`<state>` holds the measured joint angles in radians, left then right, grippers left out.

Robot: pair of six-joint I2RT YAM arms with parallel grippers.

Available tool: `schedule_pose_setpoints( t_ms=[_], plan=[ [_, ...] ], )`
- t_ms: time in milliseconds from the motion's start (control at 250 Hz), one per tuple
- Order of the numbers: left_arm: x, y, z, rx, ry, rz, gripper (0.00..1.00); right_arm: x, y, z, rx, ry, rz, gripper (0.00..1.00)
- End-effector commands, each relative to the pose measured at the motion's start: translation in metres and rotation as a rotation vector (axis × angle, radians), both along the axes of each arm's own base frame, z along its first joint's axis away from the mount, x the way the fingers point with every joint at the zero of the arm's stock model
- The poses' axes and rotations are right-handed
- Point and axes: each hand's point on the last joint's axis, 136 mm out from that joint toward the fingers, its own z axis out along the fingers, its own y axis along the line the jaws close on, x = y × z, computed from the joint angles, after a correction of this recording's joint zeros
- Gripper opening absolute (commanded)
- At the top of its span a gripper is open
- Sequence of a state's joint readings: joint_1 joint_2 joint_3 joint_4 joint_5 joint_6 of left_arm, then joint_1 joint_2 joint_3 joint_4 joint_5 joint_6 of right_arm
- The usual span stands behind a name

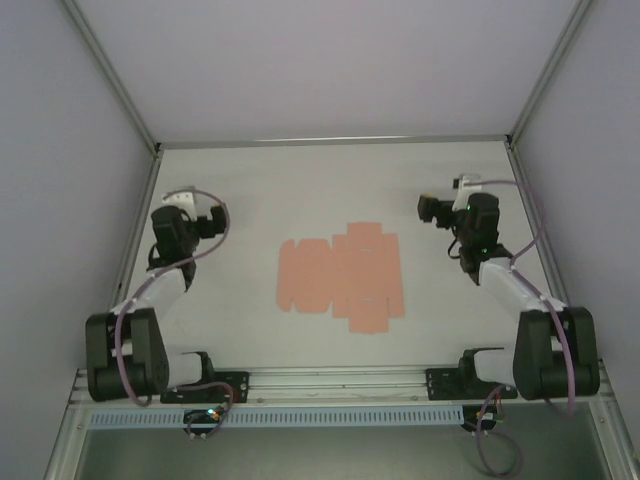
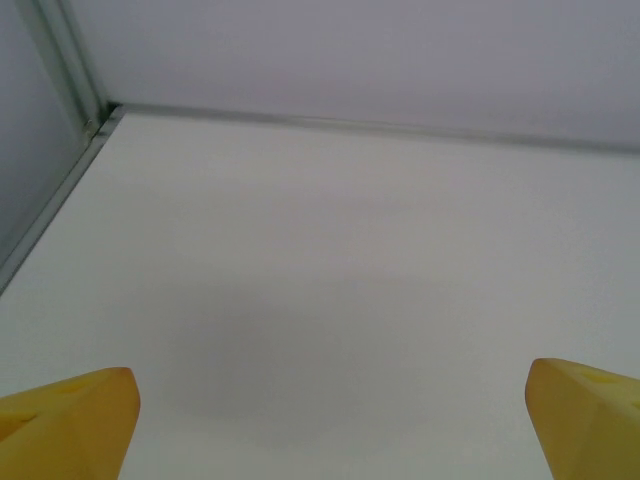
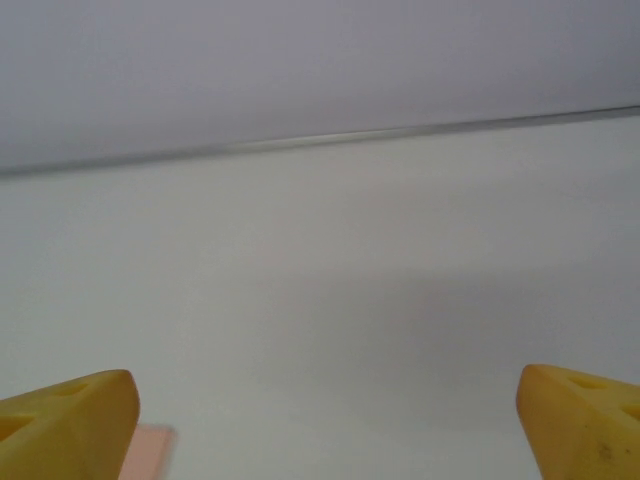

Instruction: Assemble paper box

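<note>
The paper box (image 1: 340,277) is a flat salmon-pink die-cut sheet with tabs and creases, lying in the middle of the white table. A corner of the sheet (image 3: 148,450) peeks in at the bottom left of the right wrist view. My left gripper (image 1: 207,222) hovers left of the sheet, well apart from it. Its yellow fingertips (image 2: 70,420) stand wide apart with bare table between them. My right gripper (image 1: 436,209) is to the upper right of the sheet, open, yellow fingertips (image 3: 585,420) far apart and nothing between them.
Pale walls with metal frame rails (image 1: 330,141) close the table (image 1: 250,190) at the back and both sides. A slotted rail (image 1: 330,415) and the arm bases run along the near edge. Cables loop beside each arm.
</note>
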<state>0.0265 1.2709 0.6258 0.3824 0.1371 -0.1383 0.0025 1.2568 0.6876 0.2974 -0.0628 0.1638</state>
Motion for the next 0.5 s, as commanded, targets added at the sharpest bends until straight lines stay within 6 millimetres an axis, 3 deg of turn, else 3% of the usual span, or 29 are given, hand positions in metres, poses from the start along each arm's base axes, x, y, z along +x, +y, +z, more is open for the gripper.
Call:
schedule_pose_setpoints(
  t_ms=[0,112,176,240,375,495],
  plan=[
    [-0.031,-0.038,-0.026,-0.284,0.277,-0.055,1.00,-0.039,0.039,-0.043,0.192,0.374,0.042,0.93],
    [-0.052,-0.085,-0.037,-0.420,0.395,-0.183,1.00,-0.059,0.090,-0.059,0.304,0.595,0.142,0.69],
    [-0.062,-0.101,-0.043,-0.462,0.450,-0.209,1.00,-0.065,0.116,-0.064,0.380,0.671,0.218,0.49],
    [-0.070,-0.113,-0.048,-0.481,0.504,-0.233,1.00,-0.068,0.135,-0.077,0.411,0.743,0.255,0.40],
    [-0.084,-0.133,-0.065,-0.496,0.620,-0.282,1.00,-0.073,0.146,-0.118,0.413,0.882,0.241,0.23],
    [-0.089,-0.146,-0.078,-0.549,0.676,-0.324,1.00,-0.079,0.137,-0.157,0.384,1.006,0.162,0.16]
  ],
)
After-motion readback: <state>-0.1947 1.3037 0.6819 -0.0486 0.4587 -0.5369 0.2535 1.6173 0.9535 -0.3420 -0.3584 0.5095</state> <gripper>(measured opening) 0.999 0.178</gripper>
